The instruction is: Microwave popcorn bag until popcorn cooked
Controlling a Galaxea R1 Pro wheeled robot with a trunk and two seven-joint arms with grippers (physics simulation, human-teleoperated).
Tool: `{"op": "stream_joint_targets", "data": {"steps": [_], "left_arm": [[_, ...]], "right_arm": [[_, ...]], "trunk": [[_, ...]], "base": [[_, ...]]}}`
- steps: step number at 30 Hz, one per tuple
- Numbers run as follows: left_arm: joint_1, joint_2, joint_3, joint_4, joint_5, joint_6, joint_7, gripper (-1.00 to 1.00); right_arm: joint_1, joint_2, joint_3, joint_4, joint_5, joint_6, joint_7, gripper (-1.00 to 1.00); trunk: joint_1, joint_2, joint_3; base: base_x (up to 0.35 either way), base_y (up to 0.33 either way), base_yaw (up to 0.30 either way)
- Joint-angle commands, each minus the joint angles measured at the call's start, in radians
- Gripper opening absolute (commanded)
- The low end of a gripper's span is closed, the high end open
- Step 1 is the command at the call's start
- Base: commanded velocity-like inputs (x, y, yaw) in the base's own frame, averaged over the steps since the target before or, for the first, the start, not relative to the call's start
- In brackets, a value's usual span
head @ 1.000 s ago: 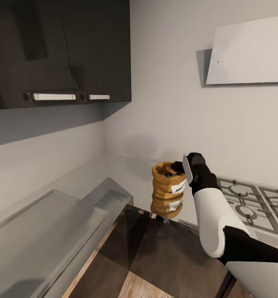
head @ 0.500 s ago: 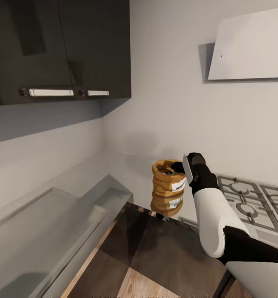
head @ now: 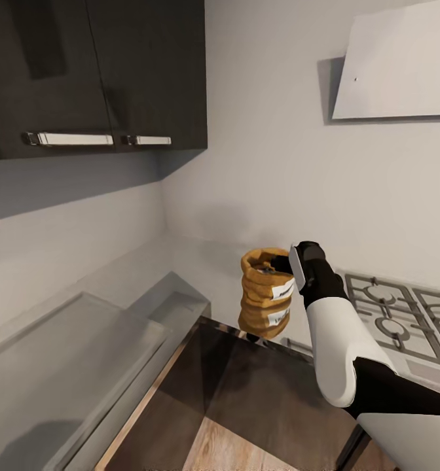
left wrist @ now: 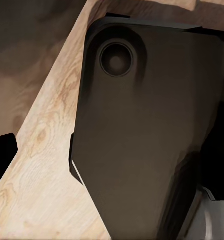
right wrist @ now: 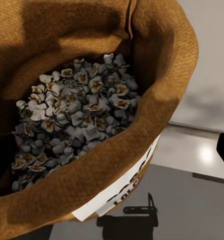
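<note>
1. The view has tilted slightly since a second ago; the right hand [head: 287,265] is open around the rim of the bag [head: 266,291], which stands on the countertop.
2. The popcorn [right wrist: 77,120] looks puffed, but heating is still to come.
3. A glossy grey surface [head: 148,268] runs beneath dark cupboards [head: 95,72]; the hob [head: 397,317] is beside the bag.
4. Left hand: cannot tell.

Grey walls [head: 279,150], dark wall cabinets [head: 95,72], wood floor [head: 226,451].
</note>
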Motion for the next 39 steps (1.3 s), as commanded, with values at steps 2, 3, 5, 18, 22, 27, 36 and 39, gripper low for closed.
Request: {"op": "stream_joint_targets", "data": {"steps": [2,3,5,18,22,27,36,39], "left_arm": [[0.0,-0.001,0.002,-0.001,0.007,-0.002,0.001,1.0],[0.0,-0.001,0.002,-0.001,0.008,-0.002,0.001,1.0],[0.0,-0.001,0.002,-0.001,0.007,-0.002,0.001,1.0],[0.0,-0.001,0.002,-0.001,0.007,-0.002,0.001,1.0],[0.0,-0.001,0.002,-0.001,0.007,-0.002,0.001,1.0],[0.001,-0.001,0.002,-0.001,0.007,-0.002,0.001,1.0],[0.0,-0.001,0.002,-0.001,0.007,-0.002,0.001,1.0],[0.0,-0.001,0.002,-0.001,0.007,-0.002,0.001,1.0]], "right_arm": [[-0.001,0.001,-0.005,-0.001,0.008,0.004,0.005,1.0],[-0.001,0.001,-0.005,-0.001,0.006,0.003,0.005,1.0],[-0.001,0.001,-0.006,-0.001,0.005,0.003,0.005,1.0],[-0.001,0.001,-0.01,-0.001,0.0,-0.032,-0.09,1.0],[-0.001,0.001,-0.011,-0.001,-0.082,-0.053,-0.143,1.0],[-0.001,0.001,-0.012,0.012,-0.126,-0.057,-0.15,1.0],[-0.001,0.001,-0.013,0.067,-0.134,-0.09,-0.149,1.0],[-0.001,0.001,-0.013,0.108,-0.155,-0.132,-0.15,1.0]], "trunk": [[0.0,-0.001,-0.004],[0.0,-0.001,-0.005],[0.0,-0.001,-0.006],[0.0,-0.001,-0.007],[0.0,-0.001,-0.007],[0.0,-0.001,-0.007],[0.0,-0.001,-0.007],[0.0,-0.001,-0.007]], "base": [[0.0,0.0,0.0],[0.0,0.0,0.0],[0.0,0.0,0.0],[0.0,0.0,0.0],[0.0,0.0,0.0],[0.0,0.0,0.0],[0.0,0.0,0.0],[0.0,0.0,0.0]]}}
